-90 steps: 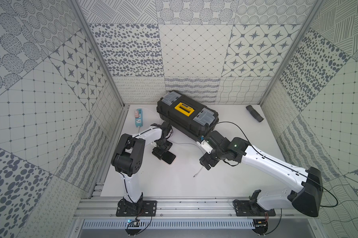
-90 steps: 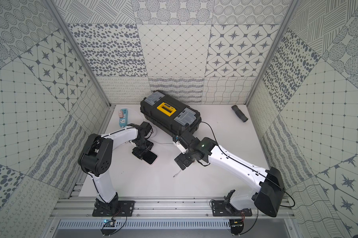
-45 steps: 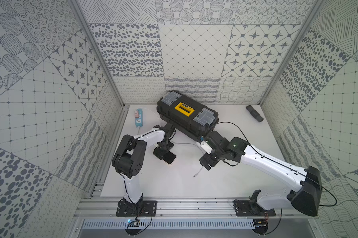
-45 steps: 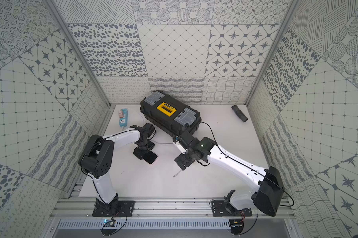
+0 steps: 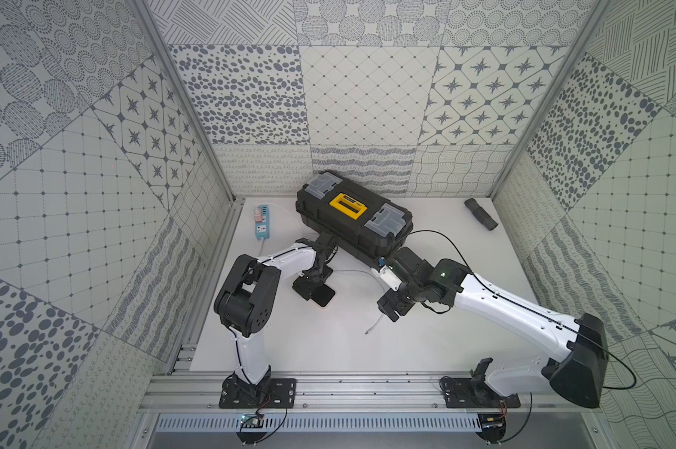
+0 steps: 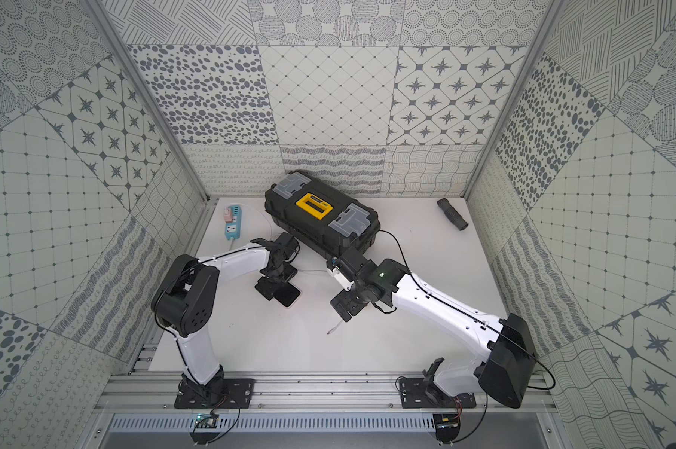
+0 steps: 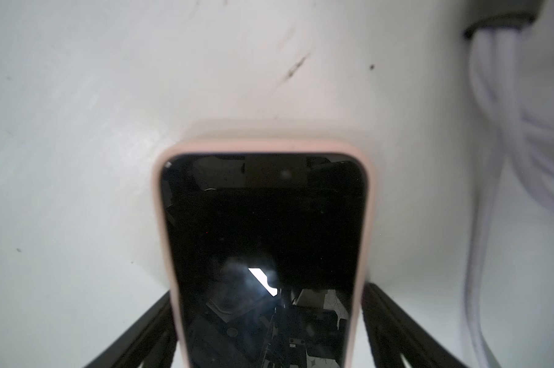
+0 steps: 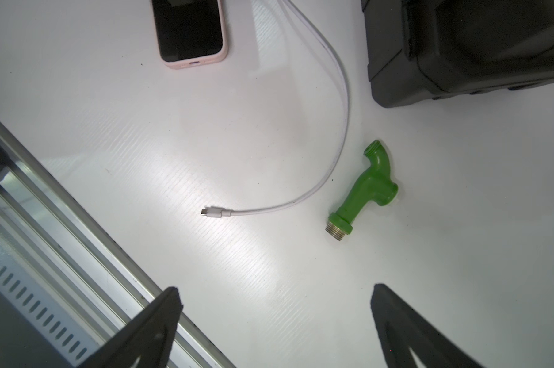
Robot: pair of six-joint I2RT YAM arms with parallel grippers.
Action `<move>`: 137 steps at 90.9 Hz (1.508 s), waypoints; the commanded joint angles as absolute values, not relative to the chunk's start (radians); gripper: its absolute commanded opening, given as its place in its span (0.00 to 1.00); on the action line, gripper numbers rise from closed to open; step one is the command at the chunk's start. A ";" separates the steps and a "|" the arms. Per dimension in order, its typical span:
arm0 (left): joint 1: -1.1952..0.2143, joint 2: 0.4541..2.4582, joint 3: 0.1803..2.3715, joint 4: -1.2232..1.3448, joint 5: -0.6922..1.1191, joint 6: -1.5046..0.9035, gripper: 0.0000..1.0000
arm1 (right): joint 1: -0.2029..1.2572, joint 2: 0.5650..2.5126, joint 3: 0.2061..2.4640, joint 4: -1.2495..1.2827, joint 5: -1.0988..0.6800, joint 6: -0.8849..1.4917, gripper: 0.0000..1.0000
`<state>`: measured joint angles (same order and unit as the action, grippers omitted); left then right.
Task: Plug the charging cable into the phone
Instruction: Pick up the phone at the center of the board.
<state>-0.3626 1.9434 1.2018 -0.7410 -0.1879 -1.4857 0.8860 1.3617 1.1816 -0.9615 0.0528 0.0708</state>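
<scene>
Phone: the phone (image 5: 324, 297) lies flat on the bench (image 5: 328, 361), screen up, left of the middle and in front of the black toolbox (image 5: 351, 221). In both top views I see only its near end past the left gripper (image 5: 310, 289).
Phone in wrist views: each wrist view cuts one end off at the frame. The right wrist view shows the charging-port end.
Left gripper: its fingers (image 7: 141, 331) lie against the phone's two long edges. I cannot tell how hard they press.
Right gripper: the right gripper (image 8: 274, 286) hovers over the middle of the bench, jaws wide with nothing between them.
Charging cable: the charging cable (image 8: 342, 105) curves across the bench and its plug (image 8: 212, 212) lies loose, well apart from the phone. In both top views the right arm hides part of it, but the free end and a stretch between the grippers show.
Blurred cords: a bunch of white cords (image 7: 489, 111) runs beside the phone, out of focus and cut off. I cannot tell whether it belongs to the cable.
Green tap: a green tap (image 8: 364, 188) lies just beside the cable's curve. I cannot make it out in either top view.
Far corners: a blue power strip (image 5: 261, 221) sits at the left one and a black ribbed tube (image 5: 481, 214) near the right one.
</scene>
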 commanded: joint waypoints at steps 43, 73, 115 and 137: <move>-0.364 1.965 1.124 -0.768 0.005 -1.359 0.00 | 0.884 1.389 1.217 -0.936 0.049 0.063 0.97; -0.355 1.890 1.182 -0.823 0.000 -1.313 0.00 | 0.884 1.495 1.252 -0.989 -0.021 0.119 0.97; -0.309 1.854 1.231 -0.878 0.003 -1.203 0.00 | 0.884 1.680 1.308 -1.094 -0.113 0.174 0.97; -0.293 1.862 1.287 -0.914 -0.025 -1.155 0.00 | 0.888 1.754 1.348 -1.140 -0.136 0.186 0.97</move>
<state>-0.3080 1.8664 1.2476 -0.8387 -0.0399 -1.2316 0.8852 1.7241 1.3064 -1.1076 -0.1024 0.1707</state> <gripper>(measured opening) 0.772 0.967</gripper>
